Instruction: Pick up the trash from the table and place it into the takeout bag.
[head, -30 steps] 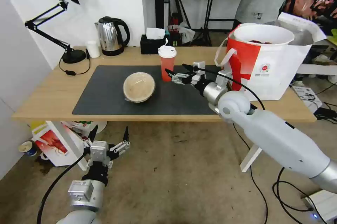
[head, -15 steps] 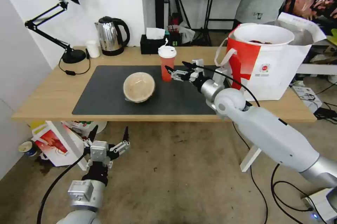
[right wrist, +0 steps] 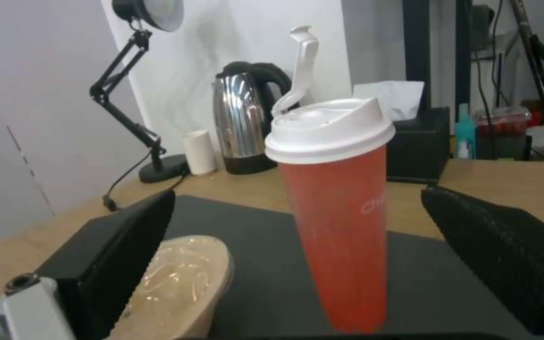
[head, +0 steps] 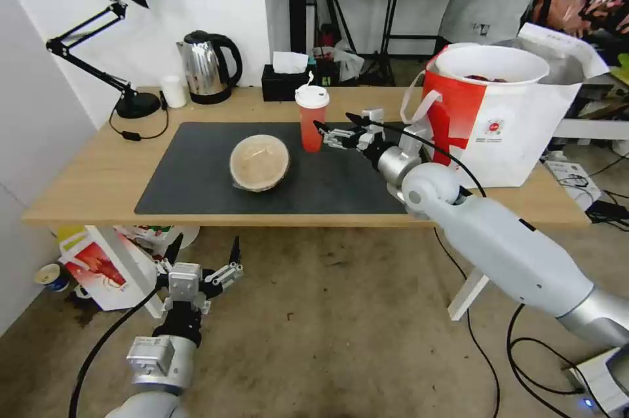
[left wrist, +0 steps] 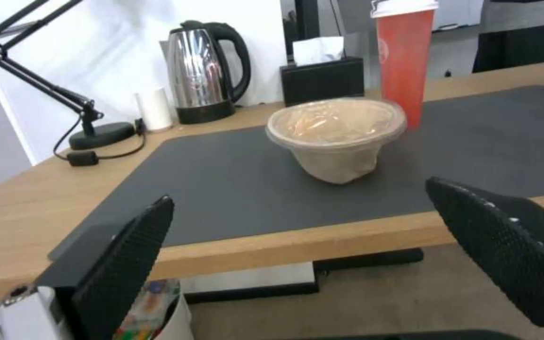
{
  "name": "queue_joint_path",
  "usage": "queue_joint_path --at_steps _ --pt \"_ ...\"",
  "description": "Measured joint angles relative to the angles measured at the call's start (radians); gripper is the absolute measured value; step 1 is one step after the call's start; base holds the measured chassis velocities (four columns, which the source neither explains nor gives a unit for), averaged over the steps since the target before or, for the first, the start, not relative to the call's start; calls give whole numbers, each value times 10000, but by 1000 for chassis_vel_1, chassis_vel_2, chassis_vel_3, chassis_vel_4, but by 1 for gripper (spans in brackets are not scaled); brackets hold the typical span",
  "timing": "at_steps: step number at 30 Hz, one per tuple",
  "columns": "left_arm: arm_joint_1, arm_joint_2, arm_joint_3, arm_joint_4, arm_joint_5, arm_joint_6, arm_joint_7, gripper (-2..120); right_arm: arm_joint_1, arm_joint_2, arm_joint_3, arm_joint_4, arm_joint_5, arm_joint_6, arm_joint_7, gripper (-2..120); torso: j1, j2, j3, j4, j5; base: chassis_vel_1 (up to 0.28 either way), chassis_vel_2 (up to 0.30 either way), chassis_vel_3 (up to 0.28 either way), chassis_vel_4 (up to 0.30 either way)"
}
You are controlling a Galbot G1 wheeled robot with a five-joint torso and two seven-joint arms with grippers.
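Observation:
A tall red drink cup [head: 312, 120] with a white lid stands upright on the dark mat [head: 190, 189] of the table [head: 92, 175]. My right gripper [head: 334, 123] is open just right of the cup. In the right wrist view its fingers [right wrist: 114, 255] stand apart, with the cup [right wrist: 341, 212] close between and beyond them, untouched. The tan lidded bowl [head: 259, 162] sits left of the cup, also seen as the bowl [left wrist: 338, 137]. The takeout bag [head: 504, 123] stands at the table's right end, holding the white bowl [head: 491, 63] in its mouth. My left gripper [head: 204, 249] is held open in front of the table's front edge.
A black desk lamp [head: 124, 44], a steel kettle [head: 208, 67], a small white cup [head: 174, 92] and a black tissue box [head: 285, 80] line the table's back edge. A smaller red-and-white bag [head: 98, 267] sits on the floor under the table's left end. Cables trail at the right.
My right gripper has drawn level beside the red cup, as the arm reached farther over the table. The left arm, cup and bowl have stayed still.

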Motion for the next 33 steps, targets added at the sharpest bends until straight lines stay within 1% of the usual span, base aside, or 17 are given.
queue_joint_path --at_steps 24,33 --pt "0 0 0 0 0 0 0 100 347 552 -439 -670 175 -48 -99 100 -1 0 0 -2 0 0 0 0 0" --pt "0 0 1 0 0 0 0 100 443 770 -480 -919 13 -22 -157 100 0 0 0 -1 0 0 0 0 0"
